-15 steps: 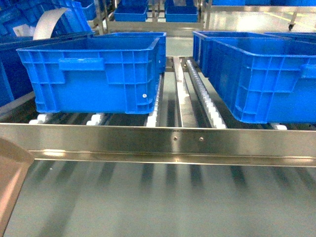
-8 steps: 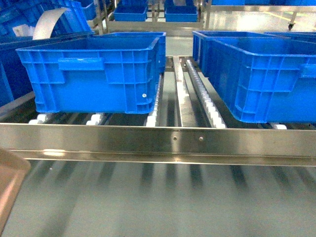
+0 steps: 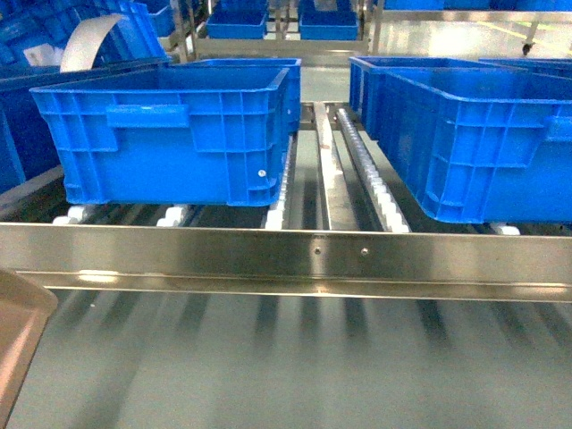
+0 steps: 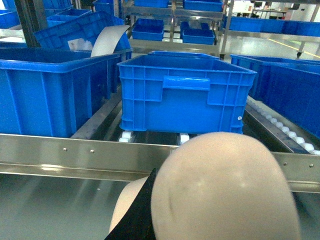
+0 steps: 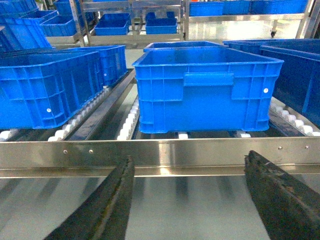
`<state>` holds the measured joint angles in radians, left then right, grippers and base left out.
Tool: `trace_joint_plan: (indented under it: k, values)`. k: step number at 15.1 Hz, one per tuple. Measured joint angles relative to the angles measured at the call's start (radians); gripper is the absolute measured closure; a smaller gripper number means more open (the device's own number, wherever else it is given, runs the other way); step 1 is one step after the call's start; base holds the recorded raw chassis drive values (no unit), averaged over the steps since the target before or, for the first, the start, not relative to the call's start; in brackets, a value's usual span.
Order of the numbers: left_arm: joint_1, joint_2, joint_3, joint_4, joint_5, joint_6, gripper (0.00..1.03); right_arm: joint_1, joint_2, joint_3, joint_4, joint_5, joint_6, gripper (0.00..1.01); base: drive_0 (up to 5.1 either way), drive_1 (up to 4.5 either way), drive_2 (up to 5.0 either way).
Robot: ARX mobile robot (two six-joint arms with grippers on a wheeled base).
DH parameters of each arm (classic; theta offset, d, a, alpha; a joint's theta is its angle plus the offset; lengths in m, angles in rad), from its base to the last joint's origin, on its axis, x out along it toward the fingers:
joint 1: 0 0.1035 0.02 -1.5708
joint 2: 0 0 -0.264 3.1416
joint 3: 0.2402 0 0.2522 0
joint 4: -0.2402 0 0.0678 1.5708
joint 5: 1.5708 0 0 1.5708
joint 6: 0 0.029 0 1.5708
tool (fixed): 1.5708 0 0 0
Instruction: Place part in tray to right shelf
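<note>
The tray (image 4: pixel 225 190), pale beige-pink, fills the lower middle of the left wrist view, close to the camera. My left gripper (image 4: pixel 152 182) is shut on it; one black finger (image 4: pixel 136 220) shows as a wedge between beige surfaces. A corner of the tray (image 3: pixel 18 344) shows at the head view's bottom left, below the steel front rail (image 3: pixel 313 255) of the right shelf. My right gripper (image 5: pixel 190 156) is open, its dark fingers wide apart with nothing between them, just short of the rail (image 5: pixel 165 152). The part is out of view.
Large blue crates stand on the roller lanes: one at left (image 3: pixel 170 134), one at right (image 3: pixel 474 143). A bare lane of white rollers (image 3: pixel 371 183) runs between them. More crates and racks stand behind. A lower steel surface (image 3: pixel 295 366) lies under the rail.
The tray corner at the head view's bottom left dropped a little lower between one second ago and half a second ago, then held still. Crates and shelf are unchanged.
</note>
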<state>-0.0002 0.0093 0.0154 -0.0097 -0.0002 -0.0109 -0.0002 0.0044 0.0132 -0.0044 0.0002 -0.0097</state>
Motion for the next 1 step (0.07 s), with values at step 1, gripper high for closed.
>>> trace_joint_plan:
  k: [1]
  values:
    - [0.000, 0.000, 0.000, 0.000, 0.000, 0.000, 0.87, 0.000, 0.000, 0.000, 0.000, 0.000, 0.000, 0.14, 0.0, 0.00, 0.0]
